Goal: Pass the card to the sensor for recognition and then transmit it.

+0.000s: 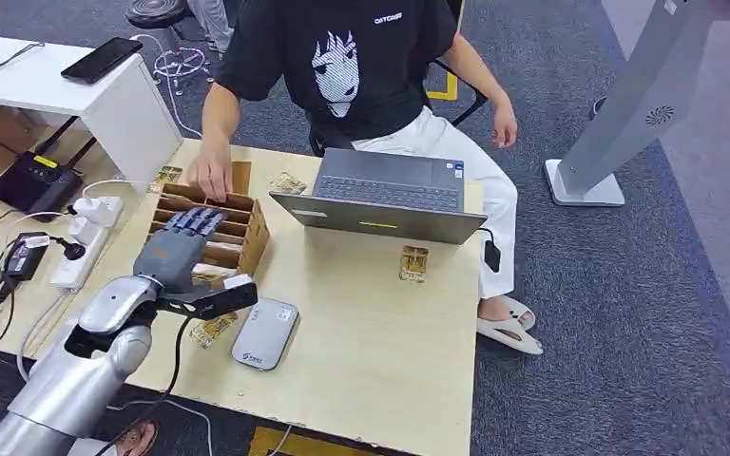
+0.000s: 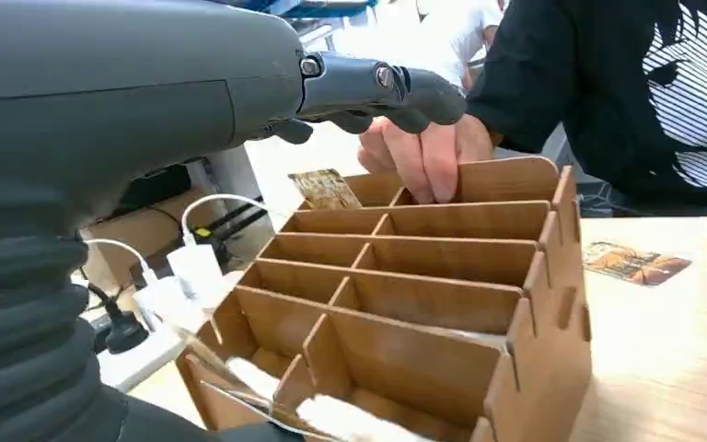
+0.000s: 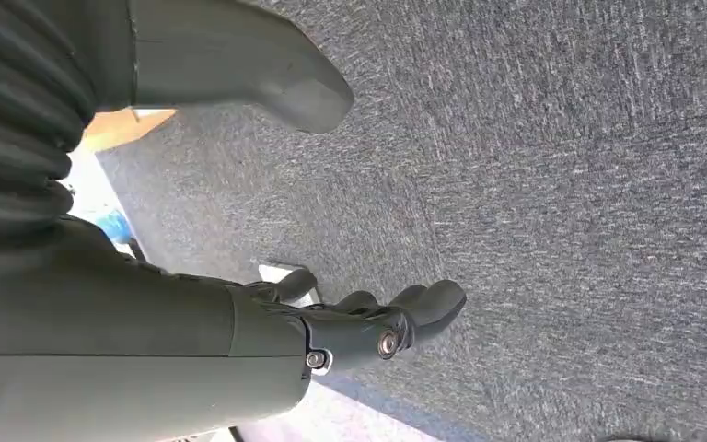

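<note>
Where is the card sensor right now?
In the head view the grey card sensor lies flat on the table's near left part, just right of the left hand, below the wooden organizer.

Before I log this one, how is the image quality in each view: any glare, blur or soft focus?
Head view: evenly lit and sharp, soft shadows under the laptop. Left wrist view: background behind the person blown out white, cards in the nearest compartments of the wooden organizer blurred, the left hand fairly clear. Right wrist view: carpet grainy, right hand in shade, bright overexposed patch at the edge.

bright, even light — soft blur
</note>
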Controlling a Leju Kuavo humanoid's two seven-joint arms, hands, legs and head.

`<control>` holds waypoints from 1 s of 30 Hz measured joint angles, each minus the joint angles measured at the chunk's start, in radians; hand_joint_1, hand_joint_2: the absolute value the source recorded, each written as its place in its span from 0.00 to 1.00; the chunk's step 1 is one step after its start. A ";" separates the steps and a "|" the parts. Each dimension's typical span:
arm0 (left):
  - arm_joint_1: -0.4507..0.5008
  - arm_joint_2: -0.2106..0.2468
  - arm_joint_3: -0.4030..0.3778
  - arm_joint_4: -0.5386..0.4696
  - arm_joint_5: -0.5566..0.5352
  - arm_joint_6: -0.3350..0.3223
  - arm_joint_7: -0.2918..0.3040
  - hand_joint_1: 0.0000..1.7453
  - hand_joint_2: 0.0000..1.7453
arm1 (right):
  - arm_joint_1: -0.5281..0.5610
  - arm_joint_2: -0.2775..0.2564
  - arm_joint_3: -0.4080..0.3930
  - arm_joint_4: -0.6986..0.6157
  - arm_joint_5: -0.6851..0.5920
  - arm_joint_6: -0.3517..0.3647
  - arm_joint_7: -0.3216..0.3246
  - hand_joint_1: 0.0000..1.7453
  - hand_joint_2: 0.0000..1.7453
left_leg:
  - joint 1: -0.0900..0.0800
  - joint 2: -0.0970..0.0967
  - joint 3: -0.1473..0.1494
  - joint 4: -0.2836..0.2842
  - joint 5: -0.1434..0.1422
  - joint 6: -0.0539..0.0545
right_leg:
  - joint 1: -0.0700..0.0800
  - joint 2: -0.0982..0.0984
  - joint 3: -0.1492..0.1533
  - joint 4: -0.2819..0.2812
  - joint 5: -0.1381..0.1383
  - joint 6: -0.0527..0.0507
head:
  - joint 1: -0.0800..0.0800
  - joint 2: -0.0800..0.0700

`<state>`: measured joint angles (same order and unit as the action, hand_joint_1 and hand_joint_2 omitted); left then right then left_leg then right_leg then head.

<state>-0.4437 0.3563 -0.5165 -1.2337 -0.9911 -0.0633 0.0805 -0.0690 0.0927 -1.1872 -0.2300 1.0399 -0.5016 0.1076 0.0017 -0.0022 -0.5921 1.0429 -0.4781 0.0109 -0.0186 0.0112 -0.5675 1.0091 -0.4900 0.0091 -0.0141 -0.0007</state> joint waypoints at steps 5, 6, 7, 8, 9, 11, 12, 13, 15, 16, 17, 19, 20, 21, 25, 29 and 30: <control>0.000 -0.004 -0.010 0.010 -0.026 0.006 0.008 0.00 1.00 | 0.000 0.000 0.000 0.000 0.000 0.000 -0.004 0.00 1.00 | 0.000 0.000 0.000 0.000 0.000 0.000 | 0.000 0.000 0.000 0.000 0.000 0.000 | 0.000 0.000; 0.000 -0.005 -0.011 0.013 -0.026 0.001 0.000 0.00 1.00 | 0.000 0.000 0.000 0.000 0.000 0.000 -0.004 0.00 1.00 | 0.000 0.000 0.000 0.000 0.000 0.000 | 0.000 0.000 0.000 0.000 0.000 0.000 | 0.000 0.000; 0.000 -0.006 -0.015 0.016 -0.026 -0.002 -0.008 0.00 1.00 | 0.000 0.000 0.000 0.000 0.001 0.000 -0.004 0.00 1.00 | 0.000 0.000 0.000 0.000 0.000 0.000 | 0.000 0.000 0.000 0.000 0.000 0.000 | 0.000 0.000; 0.000 -0.008 -0.020 0.021 -0.025 -0.002 -0.016 0.00 1.00 | 0.000 0.000 0.000 0.000 0.003 0.000 -0.004 0.00 1.00 | 0.000 0.000 0.000 0.000 0.000 0.000 | 0.000 0.000 0.000 0.000 0.000 0.000 | 0.000 0.000; 0.000 -0.011 -0.024 0.028 -0.024 -0.005 -0.027 0.00 1.00 | 0.000 0.000 0.000 0.000 0.004 0.000 -0.004 0.00 1.00 | 0.000 0.000 0.000 0.000 0.000 0.000 | 0.000 0.000 0.000 0.000 0.000 0.000 | 0.000 0.000; 0.001 -0.013 -0.034 0.037 -0.025 -0.012 -0.041 0.00 1.00 | 0.000 0.000 0.000 0.000 0.006 0.000 -0.003 0.00 1.00 | 0.000 0.000 0.000 0.000 0.000 0.000 | 0.000 0.000 0.000 0.000 0.000 0.000 | 0.000 0.000; 0.002 -0.013 -0.040 0.041 -0.026 -0.013 -0.041 0.00 1.00 | 0.000 0.000 0.000 0.000 0.006 0.000 -0.003 0.00 1.00 | 0.000 0.000 0.000 0.000 0.000 0.000 | 0.000 0.000 0.000 0.000 0.000 0.000 | 0.000 0.000; 0.002 -0.012 -0.043 0.046 -0.031 -0.018 -0.031 0.00 1.00 | 0.000 0.000 -0.001 0.000 0.006 0.000 -0.002 0.00 1.00 | 0.000 0.000 0.000 0.000 0.000 0.000 | 0.000 0.000 0.000 0.000 0.000 0.000 | 0.000 0.000; 0.002 -0.010 -0.043 0.057 -0.038 -0.021 -0.015 0.00 1.00 | 0.000 0.000 -0.001 0.000 0.006 0.000 0.001 0.00 1.00 | 0.000 0.000 0.000 0.000 0.000 0.000 | 0.000 0.000 0.000 0.000 0.000 0.000 | 0.000 0.000; 0.002 -0.010 -0.043 0.062 -0.038 -0.021 -0.010 0.00 1.00 | 0.000 0.001 -0.001 0.000 0.007 0.000 0.001 0.00 1.00 | 0.000 0.000 0.000 0.000 0.000 0.000 | 0.000 0.000 0.000 0.000 0.000 0.000 | 0.000 0.000; 0.002 -0.009 -0.043 0.065 -0.039 -0.021 -0.010 0.00 1.00 | 0.000 0.001 -0.002 0.000 0.007 0.000 0.001 0.00 1.00 | 0.000 0.000 0.000 0.000 0.000 0.000 | 0.000 0.000 0.000 0.000 0.000 0.000 | 0.000 0.000; 0.002 -0.008 -0.043 0.079 -0.040 -0.021 -0.008 1.00 1.00 | 0.000 0.002 -0.002 0.000 0.009 0.001 0.001 0.00 1.00 | 0.000 0.000 0.000 0.000 0.000 0.000 | 0.000 0.000 0.000 0.000 0.000 0.000 | 0.000 0.000; 0.003 -0.008 -0.043 0.086 -0.040 -0.021 -0.008 1.00 1.00 | 0.000 0.002 -0.002 0.000 0.010 0.001 0.001 0.00 1.00 | 0.000 0.000 0.000 0.000 0.000 0.000 | 0.000 0.000 0.000 0.000 0.000 0.000 | 0.000 0.000; 0.003 -0.008 -0.043 0.095 -0.039 -0.024 -0.008 1.00 1.00 | 0.000 0.002 -0.002 0.000 0.012 0.003 0.001 0.00 1.00 | 0.000 0.000 0.000 0.000 0.000 0.000 | 0.000 0.000 0.000 0.000 0.000 0.000 | 0.000 0.000; -0.009 -0.007 -0.044 0.123 -0.023 -0.048 -0.026 1.00 1.00 | 0.000 0.002 -0.002 0.000 0.021 0.005 0.001 0.00 1.00 | 0.000 0.000 0.000 0.000 0.000 0.000 | 0.000 0.000 0.001 0.000 0.000 0.000 | 0.000 0.000; -0.027 -0.001 -0.052 0.137 -0.015 -0.054 -0.038 1.00 1.00 | 0.000 0.002 -0.002 0.000 0.026 0.005 0.001 0.00 1.00 | 0.000 0.000 0.001 0.000 0.000 0.000 | 0.000 0.000 0.002 0.000 0.000 0.000 | 0.000 0.000; -0.030 -0.001 -0.054 0.140 -0.014 -0.054 -0.038 1.00 1.00 | 0.000 0.002 -0.002 0.000 0.026 0.005 0.002 0.00 1.00 | 0.000 0.000 0.001 0.000 0.000 0.000 | 0.000 0.000 0.002 0.000 0.000 0.000 | 0.000 0.000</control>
<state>-0.4737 0.3555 -0.5703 -1.0941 -1.0048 -0.1175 0.0423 -0.0690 0.0942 -1.1887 -0.2300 1.0655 -0.4963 0.1095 0.0016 -0.0026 -0.5911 1.0426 -0.4781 0.0109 -0.0186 0.0111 -0.5657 1.0091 -0.4900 0.0091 -0.0137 -0.0004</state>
